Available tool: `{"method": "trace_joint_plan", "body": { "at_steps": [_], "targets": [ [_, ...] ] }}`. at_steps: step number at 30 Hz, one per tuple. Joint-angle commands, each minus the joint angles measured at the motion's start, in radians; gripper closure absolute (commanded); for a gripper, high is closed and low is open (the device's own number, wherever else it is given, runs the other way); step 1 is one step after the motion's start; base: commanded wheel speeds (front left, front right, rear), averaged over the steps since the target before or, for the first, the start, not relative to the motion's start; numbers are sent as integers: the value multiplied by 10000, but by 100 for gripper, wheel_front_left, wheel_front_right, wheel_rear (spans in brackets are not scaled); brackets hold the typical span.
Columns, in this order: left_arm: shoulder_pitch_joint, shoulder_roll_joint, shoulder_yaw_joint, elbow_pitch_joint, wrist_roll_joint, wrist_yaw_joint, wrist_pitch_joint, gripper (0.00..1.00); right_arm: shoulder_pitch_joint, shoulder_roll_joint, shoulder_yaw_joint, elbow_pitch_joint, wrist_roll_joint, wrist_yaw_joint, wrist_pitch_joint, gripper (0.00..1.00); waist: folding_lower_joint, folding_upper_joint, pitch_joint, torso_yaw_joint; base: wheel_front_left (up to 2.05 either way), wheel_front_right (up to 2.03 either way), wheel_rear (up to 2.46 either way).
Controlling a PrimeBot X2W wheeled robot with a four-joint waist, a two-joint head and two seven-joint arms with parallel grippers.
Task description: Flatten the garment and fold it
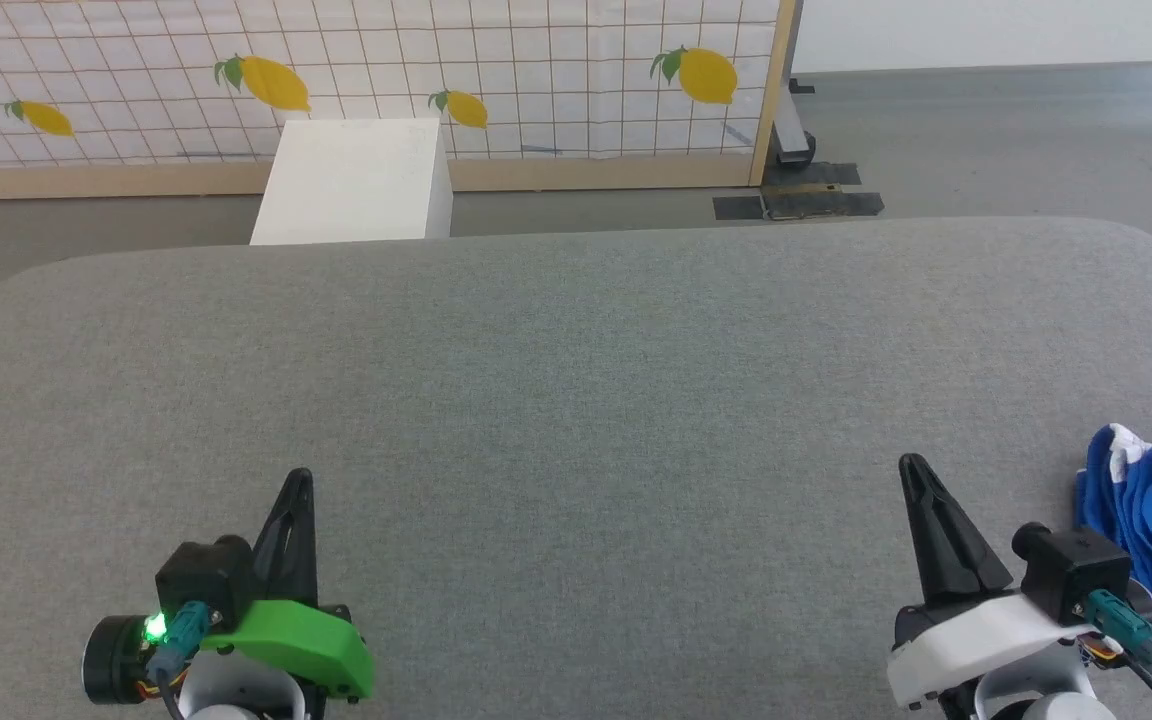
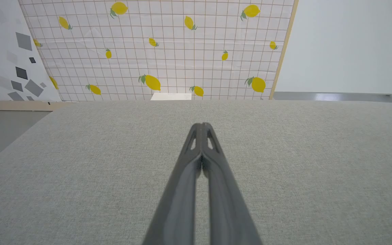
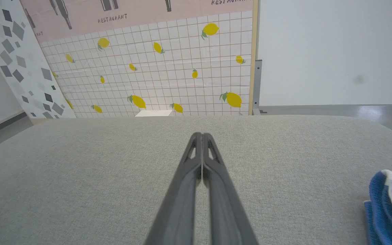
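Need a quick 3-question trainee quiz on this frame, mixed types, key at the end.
1. True or false: the right gripper is holding the garment.
2. Is the left gripper open or shut?
3. Where does the garment lie? A) in the middle of the grey surface B) bunched at its right edge, beside the right gripper C) under the left gripper

Key: 1 false; 2 shut; 3 B.
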Motion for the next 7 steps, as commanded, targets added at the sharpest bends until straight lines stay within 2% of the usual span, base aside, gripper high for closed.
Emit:
{"method": "trace_joint_plan", "body": {
  "at_steps": [1,7],
  "targets": [
    [4,-49,3,-56,104,102,63,100,-90,-2,-29,-91,-117,-7,57,100,0,0,-2,-2,0,0,0],
    [4,-57,-19,-130,179,160,185,100,-100,-2,-58,-152,-238,-8,178,100,0,0,-9,-12,0,0,0]
  ]
}}
